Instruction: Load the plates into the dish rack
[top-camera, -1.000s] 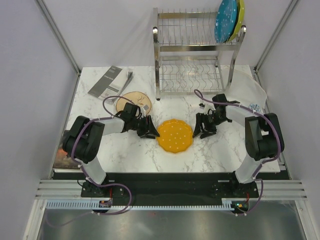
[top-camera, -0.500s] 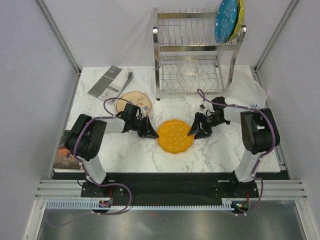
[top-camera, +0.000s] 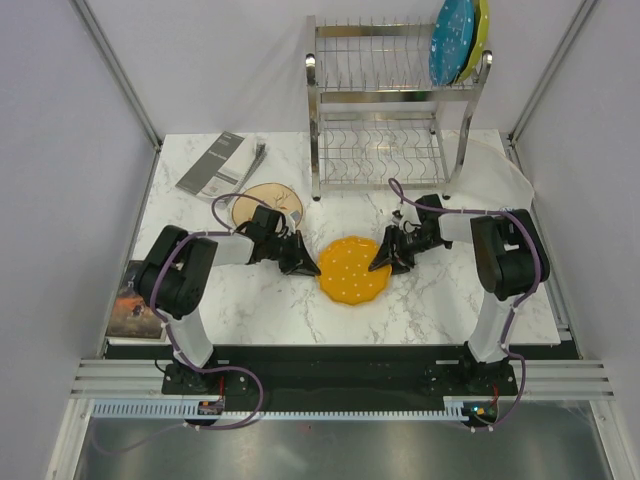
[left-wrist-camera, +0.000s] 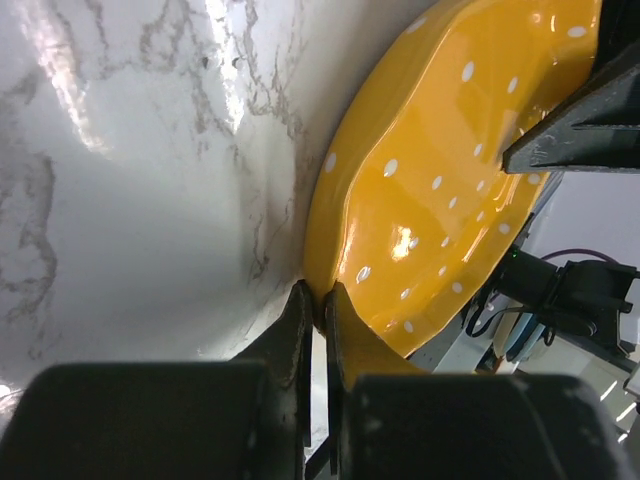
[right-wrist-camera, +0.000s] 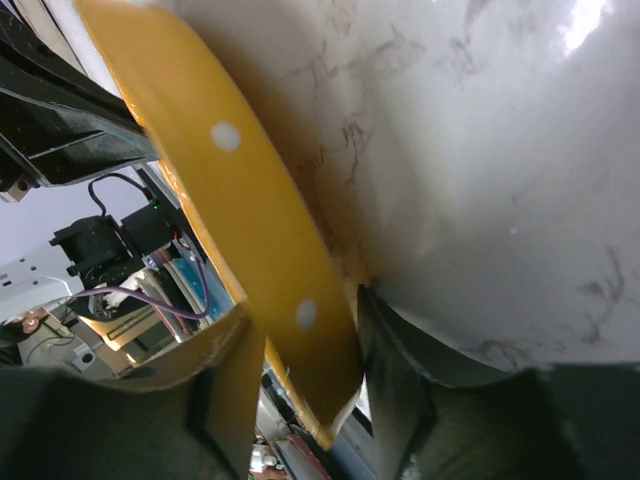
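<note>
The orange plate with white dots lies mid-table, between my two grippers. My left gripper is shut, its tips pressed against the plate's left rim. My right gripper is open, with its jaws astride the plate's right rim, which is tilted up off the marble. The tan floral plate lies flat behind my left arm. The teal plate and the lime green plate stand in the top tier of the steel dish rack at its right end.
A grey booklet lies at the back left. A white cloth lies to the right of the rack. A dark printed packet sits at the table's left edge. The rack's lower tier holds nothing.
My right gripper has moved left from beside the plate until its jaws are astride the right rim. The plate has shifted slightly. My left gripper stays at the left rim.
</note>
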